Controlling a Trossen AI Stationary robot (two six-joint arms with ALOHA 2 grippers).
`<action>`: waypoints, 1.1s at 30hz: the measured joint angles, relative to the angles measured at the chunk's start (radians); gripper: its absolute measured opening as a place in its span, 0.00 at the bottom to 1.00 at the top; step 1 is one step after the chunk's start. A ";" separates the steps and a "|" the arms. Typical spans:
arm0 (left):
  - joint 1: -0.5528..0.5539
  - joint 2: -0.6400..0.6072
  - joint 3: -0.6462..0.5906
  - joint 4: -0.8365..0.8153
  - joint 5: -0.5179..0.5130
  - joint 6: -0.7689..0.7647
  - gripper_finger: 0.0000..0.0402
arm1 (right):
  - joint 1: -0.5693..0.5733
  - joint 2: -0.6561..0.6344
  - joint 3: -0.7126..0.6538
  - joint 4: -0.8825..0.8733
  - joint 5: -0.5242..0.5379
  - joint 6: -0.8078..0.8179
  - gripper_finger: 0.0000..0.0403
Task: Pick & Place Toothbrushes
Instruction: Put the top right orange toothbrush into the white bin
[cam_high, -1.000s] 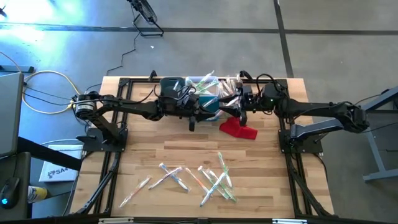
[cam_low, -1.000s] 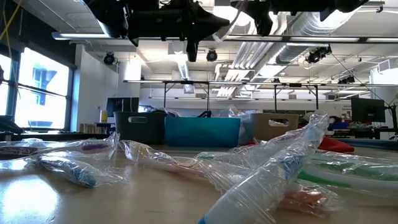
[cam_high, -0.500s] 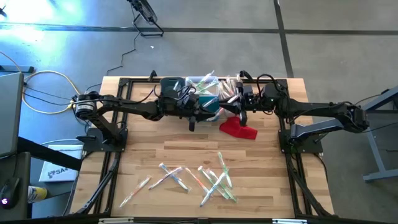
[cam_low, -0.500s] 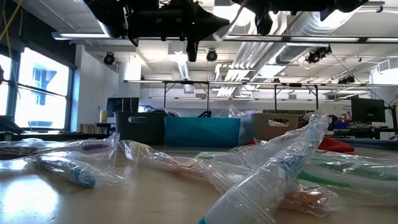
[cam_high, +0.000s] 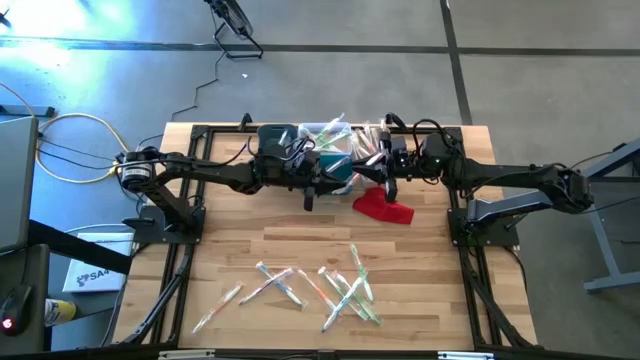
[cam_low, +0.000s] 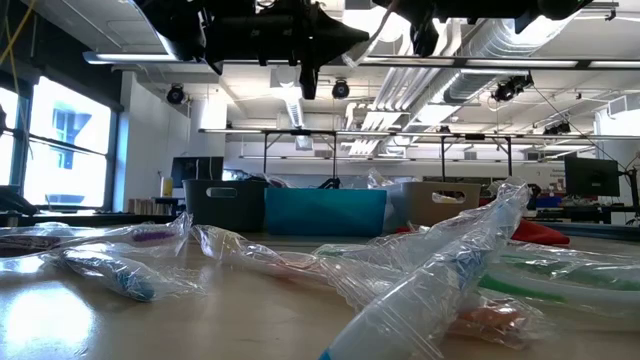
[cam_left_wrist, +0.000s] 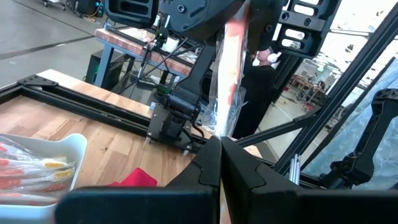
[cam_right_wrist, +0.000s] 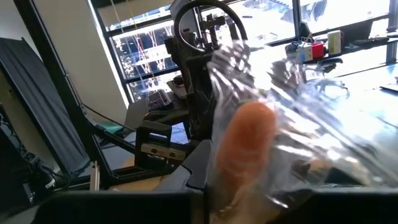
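An orange toothbrush (cam_left_wrist: 229, 74) in a clear wrapper is held in the air between my two grippers, above the bins at the table's far middle. My left gripper (cam_left_wrist: 221, 142) (cam_high: 335, 178) is shut on one end of it. My right gripper (cam_right_wrist: 230, 180) (cam_high: 382, 172) faces it from the right and is shut on the other part. Several more wrapped toothbrushes (cam_high: 320, 285) lie flat on the wood near the front edge, and they also fill the front of the low view (cam_low: 430, 270). My left gripper pinches the end of the wrapped orange toothbrush (cam_left_wrist: 219, 132) between its two fingertips. The toothbrush runs away from the fingers, rising toward the other arm, clear of the table. My right gripper has the orange handle and its crumpled wrapper (cam_right_wrist: 245, 140) between its fingers. The wrapper hides where the fingers meet it.
A dark grey bin (cam_high: 272, 138), a teal bin (cam_high: 338, 168) and a white bin (cam_left_wrist: 68, 146) holding toothbrushes stand in a row under the grippers. A red cloth (cam_high: 383, 207) lies just in front of them. Bare wood lies between the bins and the loose toothbrushes.
My right gripper has shut on the wrapped toothbrush above the bins. Both arms have otherwise kept their place.
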 joint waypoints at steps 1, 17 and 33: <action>0.000 0.000 0.000 0.000 0.000 0.000 0.00 | 0.000 0.000 0.000 0.000 0.000 0.000 0.08; 0.000 0.000 0.000 -0.008 0.001 0.000 0.00 | 0.000 0.000 0.000 -0.002 0.002 0.000 0.09; 0.000 0.000 0.000 -0.009 -0.031 0.005 0.06 | 0.000 0.000 0.000 -0.001 0.022 0.005 0.09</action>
